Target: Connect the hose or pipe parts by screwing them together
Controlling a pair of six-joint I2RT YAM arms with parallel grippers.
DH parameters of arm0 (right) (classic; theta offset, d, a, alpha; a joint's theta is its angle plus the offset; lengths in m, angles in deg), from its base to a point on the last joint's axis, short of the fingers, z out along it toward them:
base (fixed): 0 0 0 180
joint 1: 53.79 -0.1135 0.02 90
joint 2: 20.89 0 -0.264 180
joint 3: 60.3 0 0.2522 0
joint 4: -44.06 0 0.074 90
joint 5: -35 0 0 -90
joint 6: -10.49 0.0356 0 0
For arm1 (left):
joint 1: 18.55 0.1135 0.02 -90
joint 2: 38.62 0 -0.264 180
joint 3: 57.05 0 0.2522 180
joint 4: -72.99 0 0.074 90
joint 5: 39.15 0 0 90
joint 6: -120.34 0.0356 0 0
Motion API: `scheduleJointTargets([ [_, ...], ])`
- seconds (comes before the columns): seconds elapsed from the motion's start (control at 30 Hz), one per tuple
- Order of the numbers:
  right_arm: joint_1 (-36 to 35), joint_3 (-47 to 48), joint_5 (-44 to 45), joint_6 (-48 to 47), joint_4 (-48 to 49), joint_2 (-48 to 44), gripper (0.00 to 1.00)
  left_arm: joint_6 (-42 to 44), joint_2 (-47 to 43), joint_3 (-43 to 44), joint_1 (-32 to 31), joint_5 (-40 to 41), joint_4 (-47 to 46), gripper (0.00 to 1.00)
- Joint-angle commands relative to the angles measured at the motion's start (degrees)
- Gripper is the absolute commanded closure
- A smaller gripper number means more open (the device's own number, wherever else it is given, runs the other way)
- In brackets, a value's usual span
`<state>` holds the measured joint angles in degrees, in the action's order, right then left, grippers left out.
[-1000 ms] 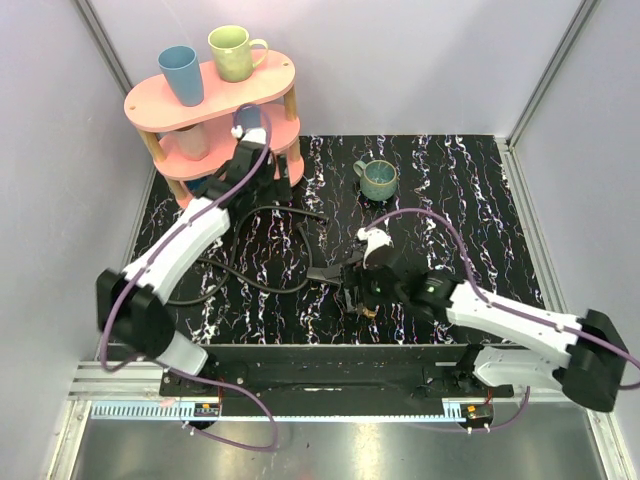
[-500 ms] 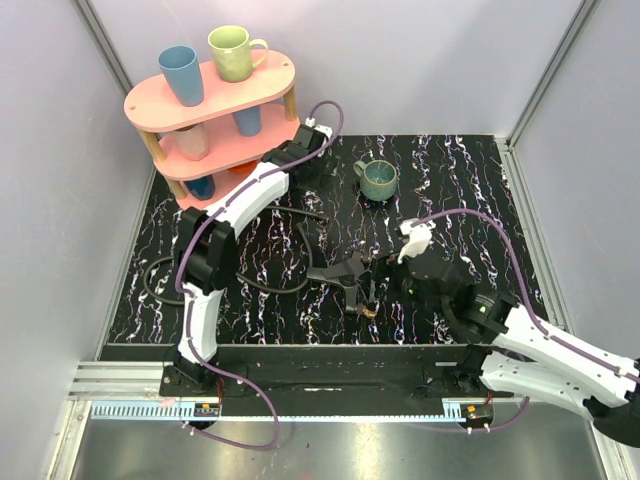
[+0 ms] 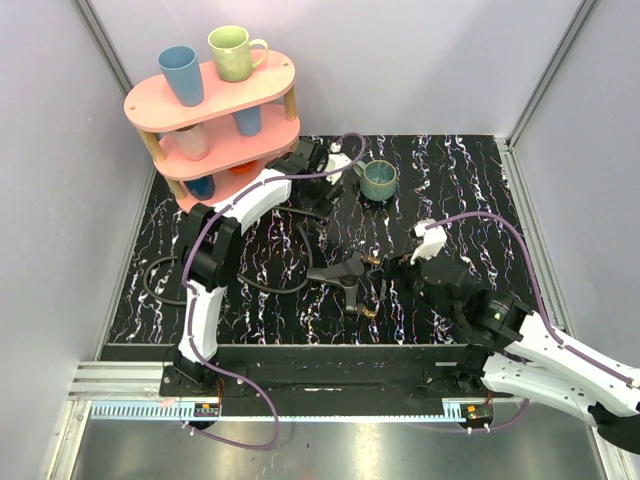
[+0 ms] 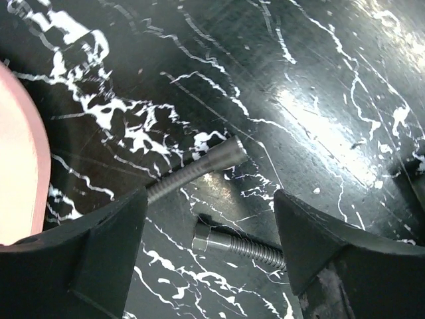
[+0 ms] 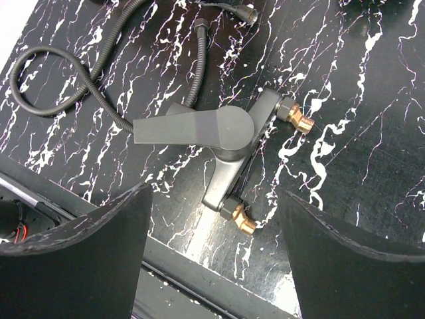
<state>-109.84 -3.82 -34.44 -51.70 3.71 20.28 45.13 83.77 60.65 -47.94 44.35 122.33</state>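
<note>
The left gripper (image 4: 207, 199) is held wide open above the marbled table (image 4: 319, 80), and nothing is gripped. Two hose ends are seen between its fingers, a flared metal tip (image 4: 224, 153) and a hex nut end (image 4: 202, 237), laid near each other but apart. The right gripper (image 5: 214, 196) is likewise spread wide and empty over the dark grey piece (image 5: 199, 126), which is laid flat with nothing joined to its brass fittings (image 5: 300, 121). A black hose (image 5: 60, 86) is curled on the left arm's side of it. A teal mug (image 3: 380, 180) and a pink shelf (image 3: 215, 100) are set at the far side.
</note>
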Motion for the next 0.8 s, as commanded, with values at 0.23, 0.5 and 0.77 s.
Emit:
scheduleJointTargets([
  [0.23,-0.37,5.09,2.65,-0.3,-2.68,-0.12,0.15,17.82,5.05,5.13,0.38,-8.35,3.36,0.28],
  [0.5,-0.37,6.76,3.35,-0.92,-4.08,-0.65,0.16,17.47,8.74,7.33,1.44,-10.19,5.65,0.31],
  [0.77,-0.37,6.94,4.49,-1.89,-3.47,0.31,0.16,16.41,9.1,6.81,1.35,-12.13,6.88,0.6],
])
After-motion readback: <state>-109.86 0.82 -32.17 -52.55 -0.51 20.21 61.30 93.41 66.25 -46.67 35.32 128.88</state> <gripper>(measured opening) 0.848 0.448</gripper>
